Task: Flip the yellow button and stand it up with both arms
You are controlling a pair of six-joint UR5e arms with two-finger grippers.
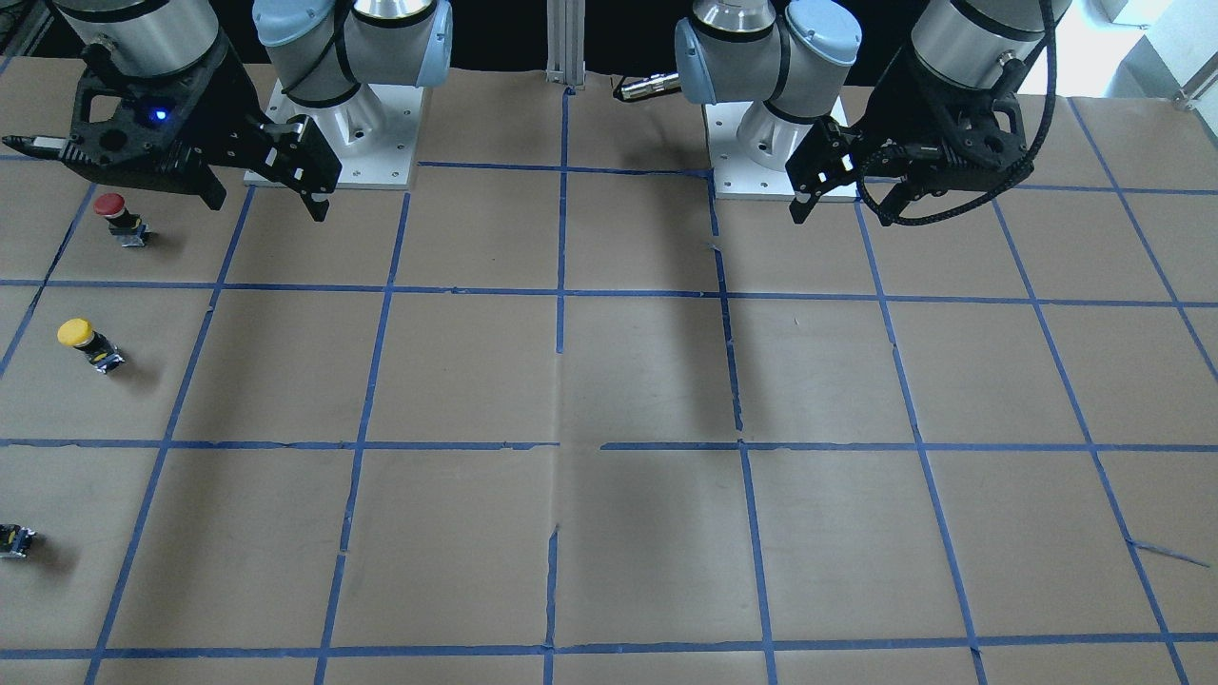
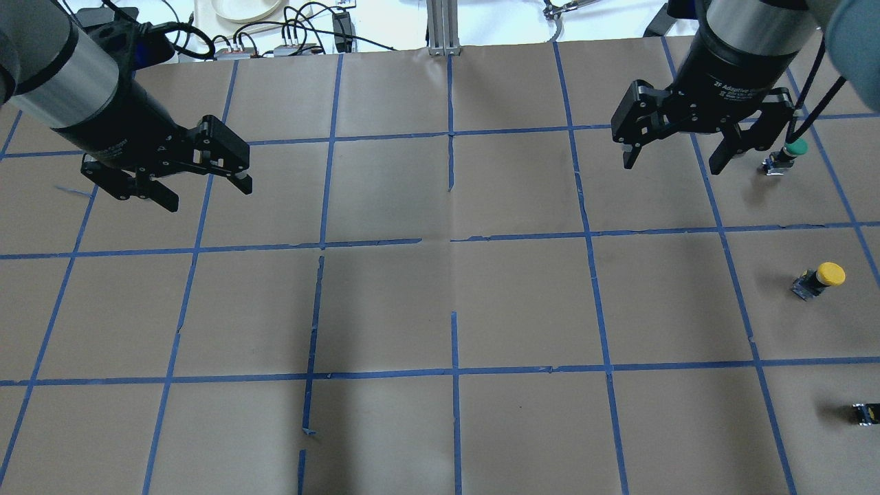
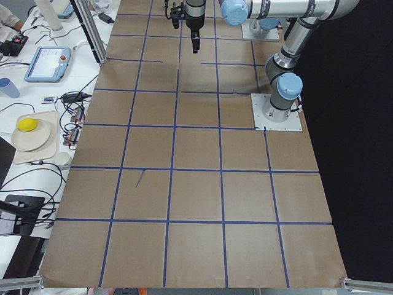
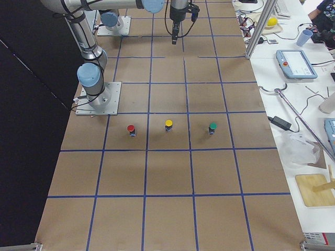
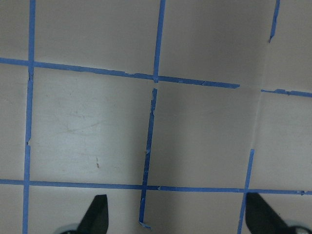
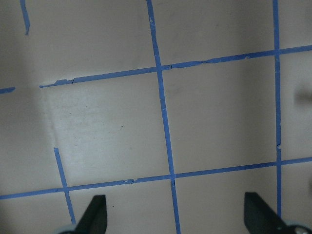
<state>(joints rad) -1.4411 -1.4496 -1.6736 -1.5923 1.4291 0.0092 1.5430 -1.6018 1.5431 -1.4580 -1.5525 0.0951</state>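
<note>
Yellow mushroom-capped push-button (image 2: 821, 278) stands cap-up on brown paper-covered table (image 2: 440, 309), robot's right side, between red-capped button (image 4: 131, 129) and green-capped button (image 4: 212, 127). Black two-finger right gripper (image 2: 674, 161) hovers near, fingers wide apart. Black left gripper (image 2: 206, 194) equally wide, well apart from it.

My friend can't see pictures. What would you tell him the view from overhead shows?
The left gripper and the right gripper hang open above a brown table marked with blue tape in squares, touching nothing. Along its right side sit a green button, the yellow button and a small dark part.
</note>
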